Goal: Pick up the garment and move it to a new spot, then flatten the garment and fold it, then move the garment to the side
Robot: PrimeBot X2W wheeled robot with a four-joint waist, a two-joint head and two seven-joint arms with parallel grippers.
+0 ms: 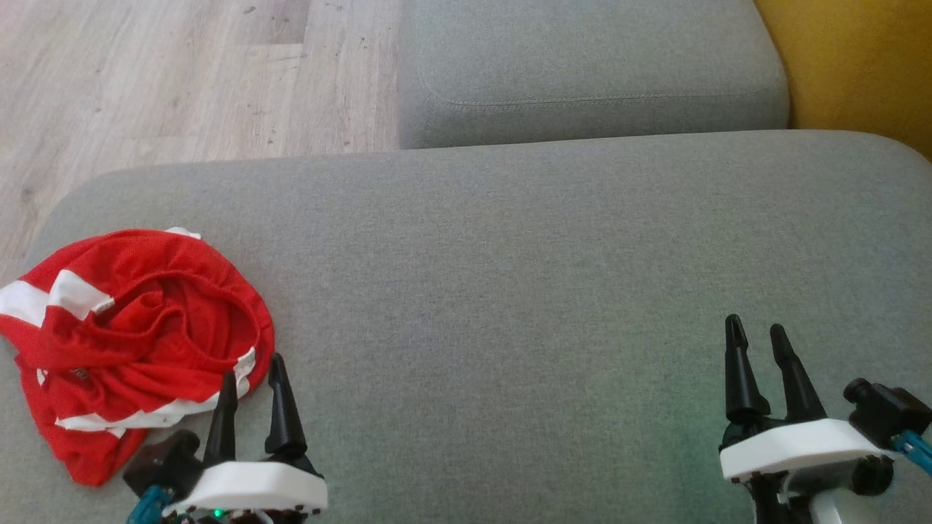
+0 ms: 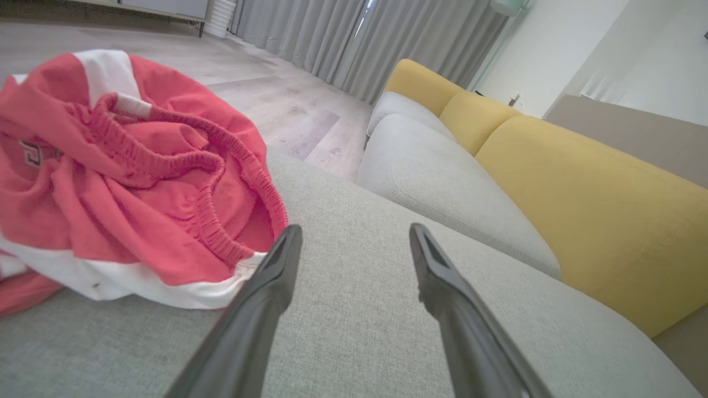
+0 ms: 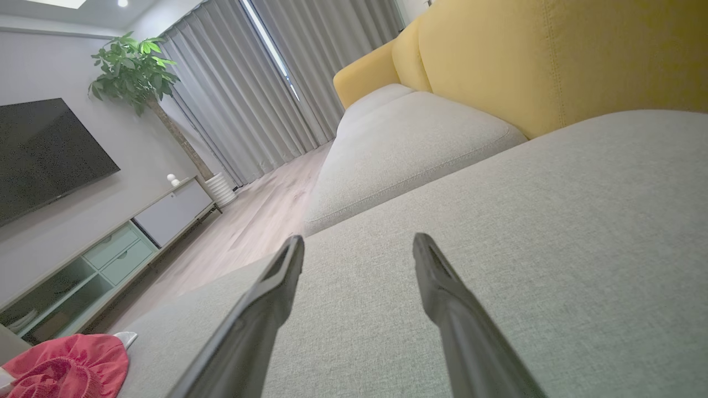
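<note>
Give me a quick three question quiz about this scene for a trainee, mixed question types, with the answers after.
1. True or false: the left gripper is shut on the red-and-white shorts.
2. The shorts on the grey sofa seat are: A folded flat; B crumpled in a heap; C hanging from a gripper.
3. Which is nearer the shorts, the left gripper or the right gripper?
Key: 1 false, its jaws stand open beside them; 2 B; 3 the left gripper.

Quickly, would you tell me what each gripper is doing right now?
Left gripper: open, empty, beside the garment.
Right gripper: open, empty.
</note>
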